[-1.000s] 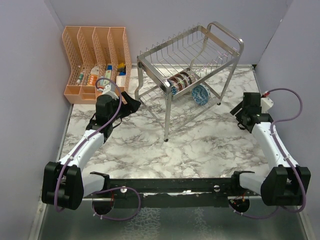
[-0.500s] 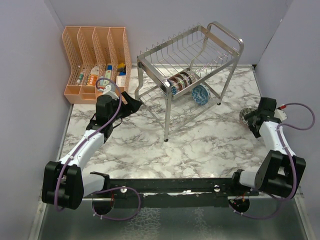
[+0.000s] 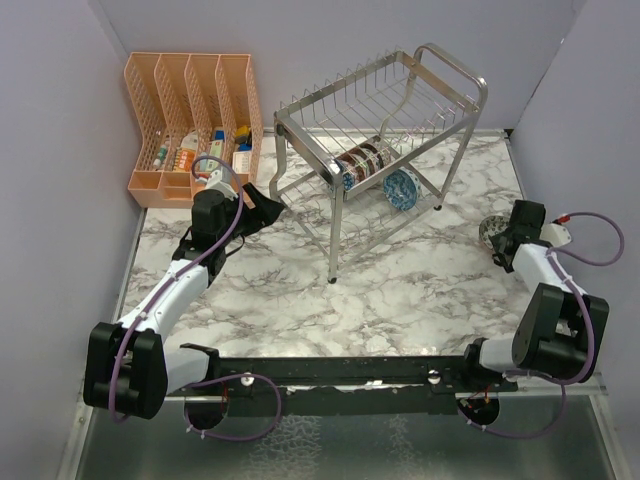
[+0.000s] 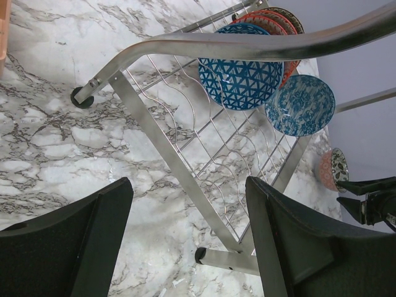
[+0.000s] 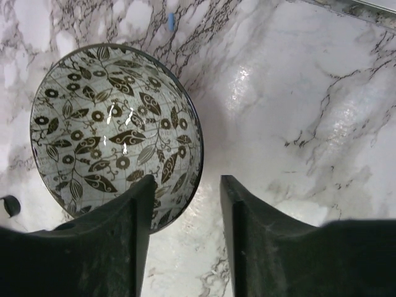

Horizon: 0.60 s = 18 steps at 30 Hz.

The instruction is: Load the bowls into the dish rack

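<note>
A greyish leaf-patterned bowl [image 5: 105, 124] lies on the marble near the table's right edge [image 3: 493, 230]. My right gripper [image 5: 185, 180] straddles its near rim, open: one finger over the inside, the other outside with a gap to the rim. In the top view the right gripper [image 3: 505, 238] is low at that bowl. The silver dish rack [image 3: 455, 62] holds red and blue bowls [image 3: 362, 162] on edge in its lower tier, and a blue bowl [image 3: 402, 187] beside them. My left gripper [image 4: 189, 182] hovers open and empty by the rack's left leg [image 4: 161, 142].
An orange slotted organiser [image 3: 190, 110] with small bottles stands at the back left. One of the rack's tubular legs crosses close in front of the left wrist camera. Purple walls close in the table on the left, back and right.
The right arm has folded back and swung its gripper down onto the grey bowl, with the jaws narrowing around the rim. The left arm has not moved.
</note>
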Tool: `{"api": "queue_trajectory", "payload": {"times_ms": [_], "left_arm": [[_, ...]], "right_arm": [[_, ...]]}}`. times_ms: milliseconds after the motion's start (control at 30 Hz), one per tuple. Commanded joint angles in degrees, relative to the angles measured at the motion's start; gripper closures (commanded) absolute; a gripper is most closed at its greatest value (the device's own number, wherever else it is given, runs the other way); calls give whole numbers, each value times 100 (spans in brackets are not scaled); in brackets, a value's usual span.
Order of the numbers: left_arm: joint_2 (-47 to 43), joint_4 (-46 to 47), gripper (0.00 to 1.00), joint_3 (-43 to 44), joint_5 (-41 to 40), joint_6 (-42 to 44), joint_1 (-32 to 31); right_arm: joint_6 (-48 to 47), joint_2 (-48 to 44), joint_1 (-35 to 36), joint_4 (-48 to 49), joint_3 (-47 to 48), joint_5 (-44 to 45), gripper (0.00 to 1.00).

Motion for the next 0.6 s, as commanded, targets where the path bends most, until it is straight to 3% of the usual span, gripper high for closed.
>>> {"api": "queue_trajectory", "payload": {"times_ms": [0, 133, 400, 567], "left_arm": [[-23, 59, 24, 3, 11, 75, 14], [-30, 27, 24, 4, 1, 85, 13], [-31, -18, 24, -6, -38, 95, 16], [-41, -33, 24, -10, -81, 98, 11]], "right_arm": [[90, 199, -43, 578, -87, 421, 59], [117, 372, -43, 770, -168, 350, 60], [-234, 16, -43, 1219, -514, 228, 97], [-574, -672, -35, 1485, -798, -220, 99]]}}
